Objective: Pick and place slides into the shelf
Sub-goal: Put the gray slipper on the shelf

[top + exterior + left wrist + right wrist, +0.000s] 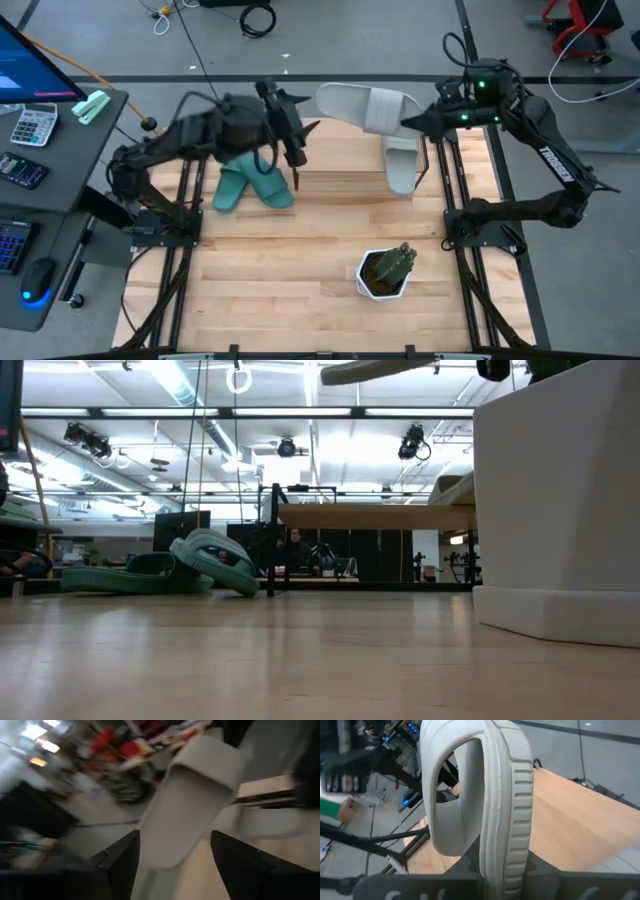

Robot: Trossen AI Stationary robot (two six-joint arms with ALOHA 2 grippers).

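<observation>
Grey slide (365, 105) being gripped aloft by right gripper (408, 122) at worktop's far edge, left gripper (297, 150) being held wide open over teal slides (252, 184).

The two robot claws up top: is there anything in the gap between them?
Yes. In the high view a light grey slide hangs between them, held by the right gripper; the open left gripper faces its other end.

Left gripper (297, 150) raised, fingers spread; right gripper (412, 122) raised, fingers clamped.
</observation>
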